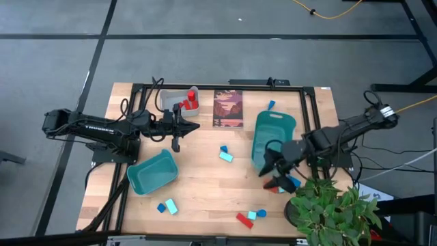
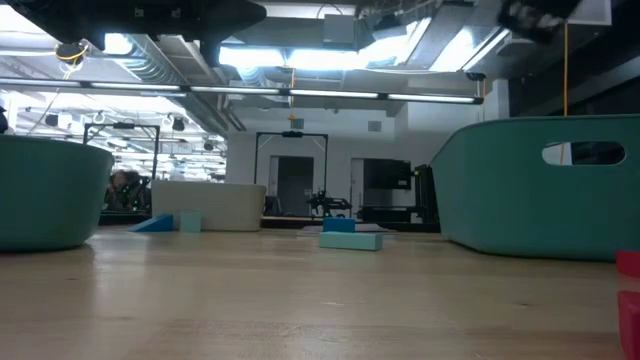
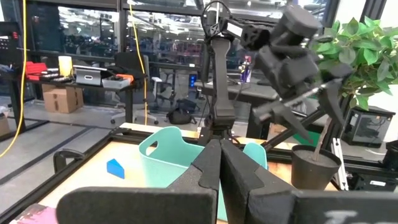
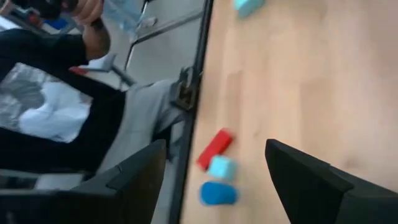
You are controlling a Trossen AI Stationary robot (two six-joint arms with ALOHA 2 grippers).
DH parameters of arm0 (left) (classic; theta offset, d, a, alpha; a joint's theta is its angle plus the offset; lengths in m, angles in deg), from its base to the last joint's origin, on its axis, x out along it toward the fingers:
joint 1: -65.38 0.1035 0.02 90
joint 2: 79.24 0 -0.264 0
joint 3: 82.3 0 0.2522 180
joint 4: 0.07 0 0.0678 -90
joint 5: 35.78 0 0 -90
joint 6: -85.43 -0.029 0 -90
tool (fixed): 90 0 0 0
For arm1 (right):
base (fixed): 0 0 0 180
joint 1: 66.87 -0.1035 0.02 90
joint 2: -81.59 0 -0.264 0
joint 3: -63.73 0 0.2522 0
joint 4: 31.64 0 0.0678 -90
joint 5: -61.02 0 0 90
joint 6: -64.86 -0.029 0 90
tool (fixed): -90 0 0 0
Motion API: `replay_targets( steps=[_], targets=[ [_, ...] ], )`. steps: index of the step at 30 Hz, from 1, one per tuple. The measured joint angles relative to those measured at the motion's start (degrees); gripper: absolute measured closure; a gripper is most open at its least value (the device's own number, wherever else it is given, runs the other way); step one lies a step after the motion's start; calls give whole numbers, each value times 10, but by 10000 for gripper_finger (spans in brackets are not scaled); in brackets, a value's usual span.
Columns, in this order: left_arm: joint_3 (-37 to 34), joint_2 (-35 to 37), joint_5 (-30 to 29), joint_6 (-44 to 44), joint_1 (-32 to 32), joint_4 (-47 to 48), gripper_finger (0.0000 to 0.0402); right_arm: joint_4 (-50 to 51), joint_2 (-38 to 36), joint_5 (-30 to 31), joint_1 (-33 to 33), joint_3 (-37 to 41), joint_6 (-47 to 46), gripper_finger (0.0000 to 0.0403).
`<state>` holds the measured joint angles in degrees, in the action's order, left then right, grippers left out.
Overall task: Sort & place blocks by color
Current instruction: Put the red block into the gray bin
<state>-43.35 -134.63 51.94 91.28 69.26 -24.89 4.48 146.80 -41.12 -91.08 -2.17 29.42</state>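
Many small blocks lie spread over the wooden worktop (image 1: 205, 198), some red, some dark blue, some light blue.

Near the front edge a red bar block (image 4: 214, 149) lies flat, its long side slanting toward that edge, with a light blue cube (image 4: 221, 167) touching its long side and a dark blue block (image 4: 217, 193) just beside that. The right gripper (image 1: 276, 172) hangs above with its jaws spread wide, and these three sit between them but lower down. The left gripper (image 1: 175, 142), jaws pressed together, is near the grey bin (image 1: 168, 98), which holds red blocks (image 1: 188, 102). Two teal bins (image 1: 152, 172) sit on the worktop.
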Motion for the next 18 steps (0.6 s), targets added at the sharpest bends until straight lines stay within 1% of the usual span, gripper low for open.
replay_targets(
  steps=[4,8,14,18],
  targets=[
    [0,0,0,0,0,0,402,-24,18,-2,-48,0,-63,126],
    [0,0,0,0,0,0,402,-10,41,5,-82,0,-117,126],
    [0,0,0,0,0,0,402,59,62,51,-89,0,-108,126],
    [0,0,0,0,0,0,402,63,63,66,-74,0,-81,126]
  ],
)
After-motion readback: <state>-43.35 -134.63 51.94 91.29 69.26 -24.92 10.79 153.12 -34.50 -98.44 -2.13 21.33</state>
